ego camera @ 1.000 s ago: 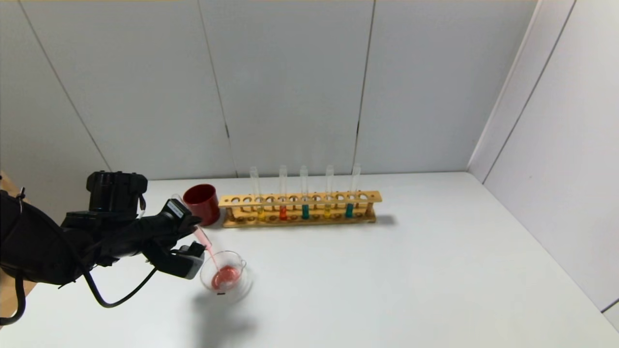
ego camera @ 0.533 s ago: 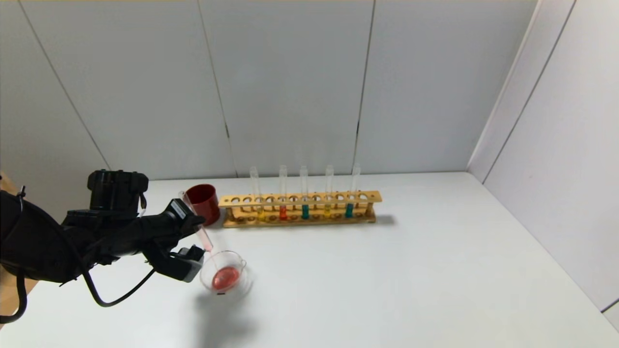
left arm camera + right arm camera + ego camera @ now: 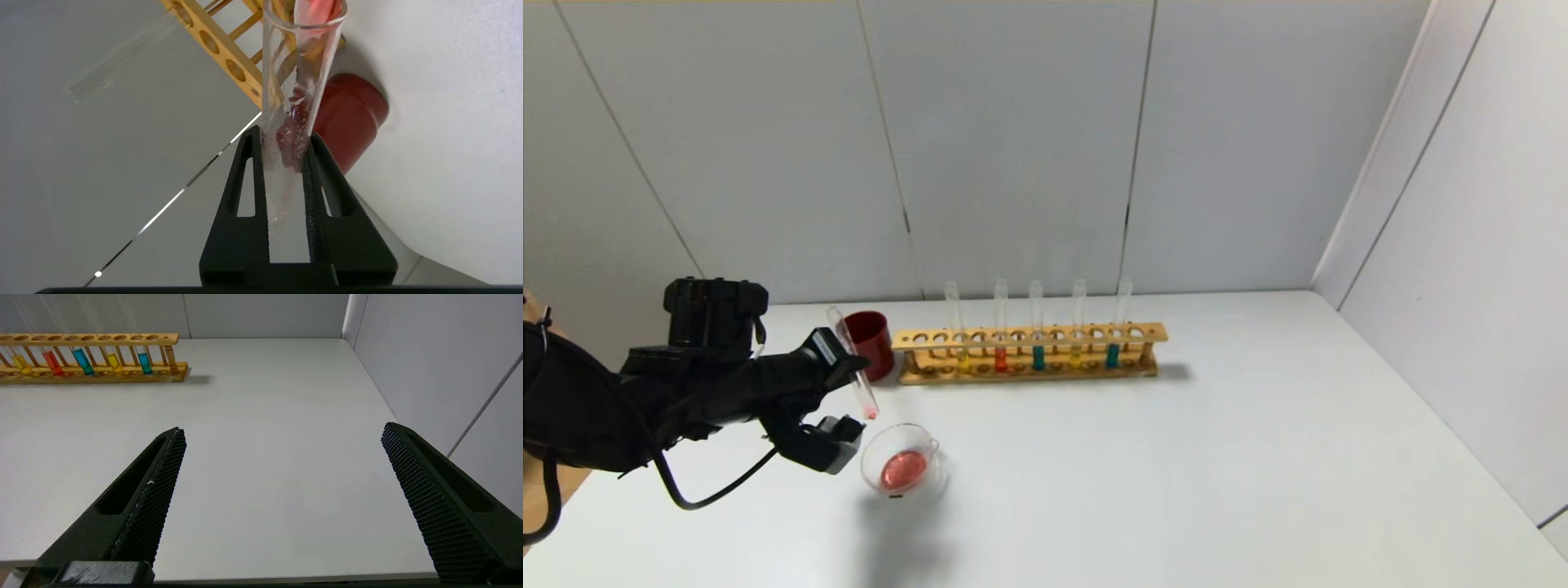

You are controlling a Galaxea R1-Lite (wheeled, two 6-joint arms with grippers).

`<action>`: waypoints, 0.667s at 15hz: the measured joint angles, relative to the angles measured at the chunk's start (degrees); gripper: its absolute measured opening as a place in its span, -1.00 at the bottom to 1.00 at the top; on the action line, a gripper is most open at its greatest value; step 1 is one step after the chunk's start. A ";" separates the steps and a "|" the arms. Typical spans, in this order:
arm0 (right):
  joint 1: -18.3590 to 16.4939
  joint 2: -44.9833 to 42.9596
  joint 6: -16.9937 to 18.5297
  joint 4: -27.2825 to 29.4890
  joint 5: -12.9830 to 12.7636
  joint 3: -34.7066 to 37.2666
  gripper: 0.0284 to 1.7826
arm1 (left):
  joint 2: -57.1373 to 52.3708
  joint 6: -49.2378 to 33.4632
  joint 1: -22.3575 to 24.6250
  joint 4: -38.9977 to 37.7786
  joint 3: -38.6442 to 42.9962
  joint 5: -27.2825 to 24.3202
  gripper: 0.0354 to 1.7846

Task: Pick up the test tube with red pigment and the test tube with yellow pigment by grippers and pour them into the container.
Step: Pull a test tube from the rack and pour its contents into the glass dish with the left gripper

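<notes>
Red tube held tilted over the dish, mouth down.

Our left gripper [image 3: 848,377] is clamped on the red tube [image 3: 851,359], its fingers [image 3: 314,179] pressing both sides of the glass; the tube slants with its mouth just above the dish [image 3: 903,469], not touching it, and only a red trace shows at that end. Red liquid lies in the dish on the table [image 3: 1176,474]. The red cup [image 3: 866,343] stands behind, beside the rack [image 3: 1029,353], where a yellow tube [image 3: 954,331] is slotted. Our right gripper [image 3: 282,498] hangs wide apart, well off to the right.
</notes>
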 joint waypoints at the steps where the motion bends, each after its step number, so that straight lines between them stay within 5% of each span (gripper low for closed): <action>1: 0.00 0.00 0.00 0.00 0.00 0.00 0.96 | -0.28 0.83 -0.02 -0.02 -0.11 0.00 -0.69; 10: 0.00 0.00 0.00 0.00 0.00 0.00 0.96 | -2.18 6.10 -2.21 -0.12 -0.26 0.39 -0.69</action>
